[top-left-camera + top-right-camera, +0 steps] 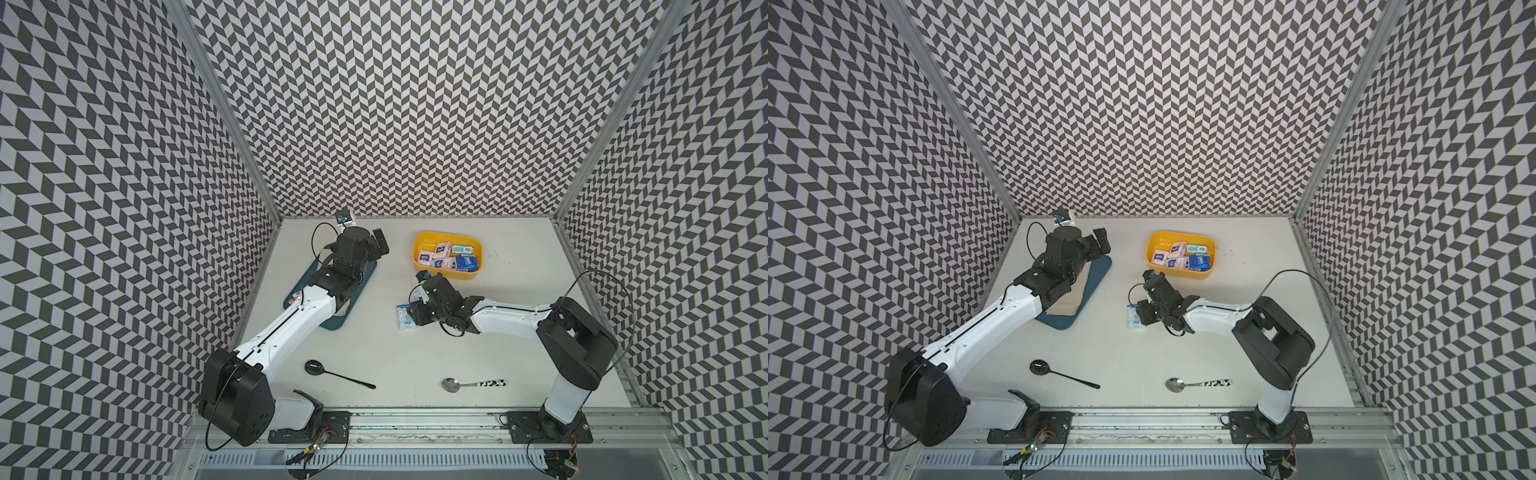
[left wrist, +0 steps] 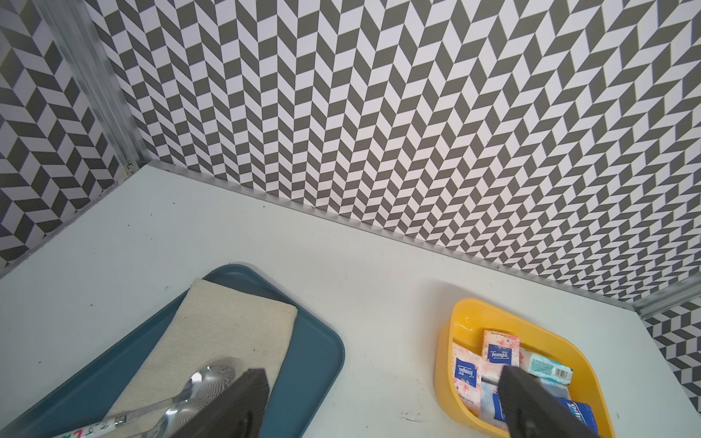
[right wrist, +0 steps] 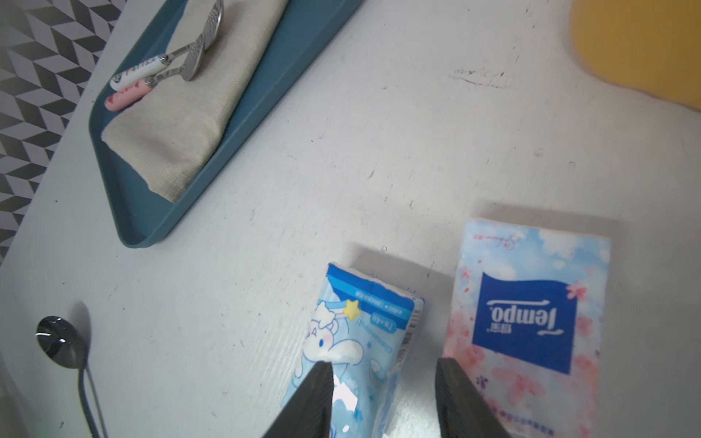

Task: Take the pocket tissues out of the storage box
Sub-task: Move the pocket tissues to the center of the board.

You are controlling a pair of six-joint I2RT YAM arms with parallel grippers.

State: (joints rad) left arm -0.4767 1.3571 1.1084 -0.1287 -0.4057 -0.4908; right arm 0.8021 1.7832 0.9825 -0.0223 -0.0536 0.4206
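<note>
The yellow storage box (image 1: 424, 243) (image 1: 1156, 245) (image 2: 445, 341) stands at the back of the table with several pocket tissues (image 1: 446, 257) (image 1: 1181, 257) (image 2: 500, 352) in it. Two packs lie on the table in front of it: a pale blue one (image 1: 404, 316) (image 1: 1133, 316) (image 3: 360, 330) and a white-pink one (image 3: 527, 326). My right gripper (image 3: 383, 362) (image 1: 415, 313) hovers low over the pale blue pack, open, with a gap beside the pack. My left gripper (image 2: 383, 373) (image 1: 380, 243) is wide open and empty, between tray and box.
A dark-blue tray (image 1: 332, 322) (image 2: 315, 360) (image 3: 265, 76) with a beige cloth (image 2: 235, 326) and two spoons lies at the left under my left arm. A black spoon (image 1: 316, 368) and a metal spoon (image 1: 451, 384) lie near the front edge.
</note>
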